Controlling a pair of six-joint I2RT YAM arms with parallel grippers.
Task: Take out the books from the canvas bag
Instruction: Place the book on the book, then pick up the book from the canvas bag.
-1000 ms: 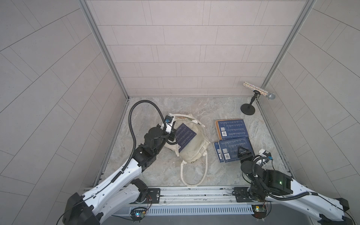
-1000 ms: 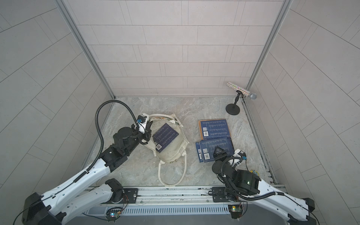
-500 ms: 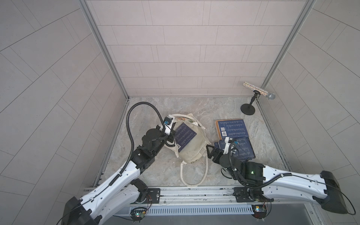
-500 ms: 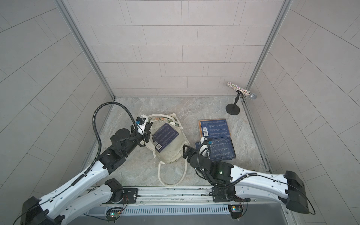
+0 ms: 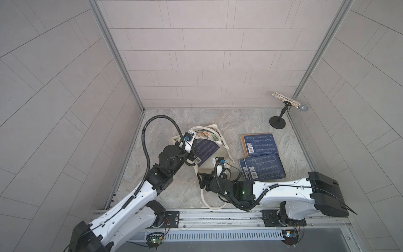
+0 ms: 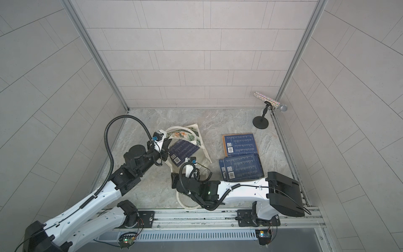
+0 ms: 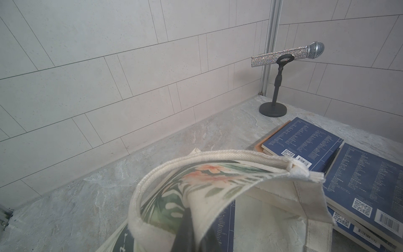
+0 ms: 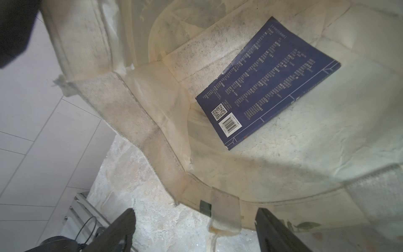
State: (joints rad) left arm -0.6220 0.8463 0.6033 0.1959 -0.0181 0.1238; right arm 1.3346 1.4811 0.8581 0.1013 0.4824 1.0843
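Canvas bag, cream with leafy print: lying open-mouthed on the counter, one navy book flat inside it. The other books are stacked on the counter just beside it, on the right arm's side. Left tool: pressed together on the bag's lifted rim; right tool: spread wide at the bag's mouth.

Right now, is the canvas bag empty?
No, a navy book lies inside the canvas bag, plain in the right wrist view.
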